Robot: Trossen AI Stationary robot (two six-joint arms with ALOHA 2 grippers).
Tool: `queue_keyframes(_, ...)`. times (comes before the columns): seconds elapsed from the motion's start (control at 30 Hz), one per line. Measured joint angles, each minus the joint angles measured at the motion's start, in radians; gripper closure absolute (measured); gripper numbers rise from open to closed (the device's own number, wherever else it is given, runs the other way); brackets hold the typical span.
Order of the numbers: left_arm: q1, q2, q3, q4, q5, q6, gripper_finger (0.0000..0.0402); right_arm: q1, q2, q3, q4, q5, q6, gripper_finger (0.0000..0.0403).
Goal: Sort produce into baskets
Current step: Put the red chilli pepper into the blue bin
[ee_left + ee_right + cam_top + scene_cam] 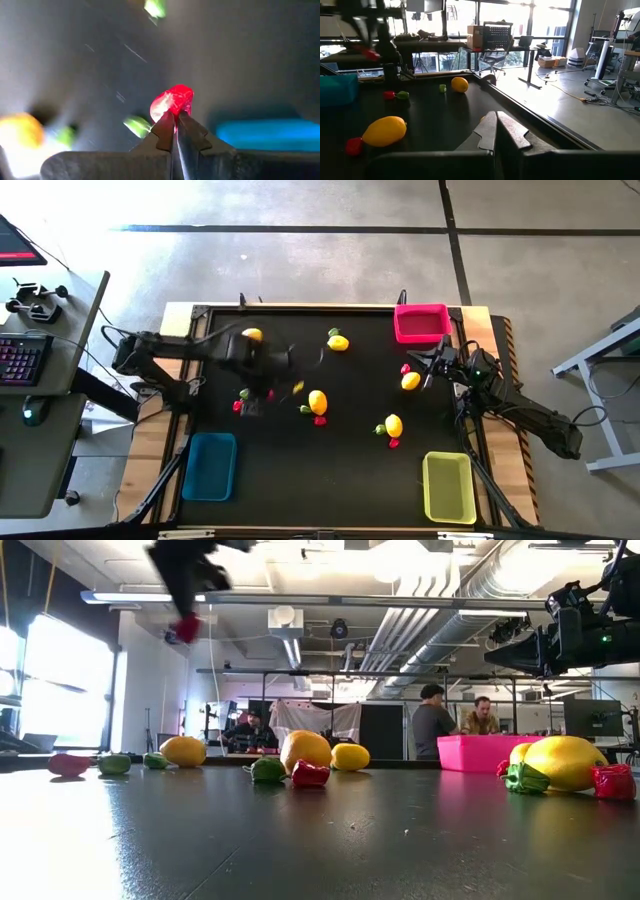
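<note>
Left tool [175, 125] clamped on red piece [172, 102], raised above worktop [350, 470], yellow and green produce below, blue basket [210, 466] near; right tool [432, 366] closed, empty, beside pink basket [421, 323].

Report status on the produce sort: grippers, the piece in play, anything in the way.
Left gripper shut on red piece, lifted above the table. Right gripper shut, empty, near pink basket. Nothing blocking that I can see.
</note>
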Motion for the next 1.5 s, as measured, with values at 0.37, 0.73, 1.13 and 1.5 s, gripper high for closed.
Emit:
queue_keyframes(0.37,-0.349,-0.001,-0.018,-0.07,0.173,-0.453,0.0401,0.0,0.0,0.0,0.0,0.0,0.0,0.0402)
queue_keyframes(0.73,-0.594,-0.135,-0.357,0.152,0.225,-0.807,0.0401,0.0,0.0,0.0,0.0,0.0,0.0,0.0402)
queue_keyframes(1.13,-0.649,-0.229,-0.712,0.349,0.218,-1.036,0.0401,0.0,0.0,0.0,0.0,0.0,0.0,0.0402)
queue_keyframes(1.5,-0.646,-0.217,-0.752,0.454,0.239,-1.093,0.0379,0.0,0.0,0.0,0.0,0.0,0.0,0.0402)
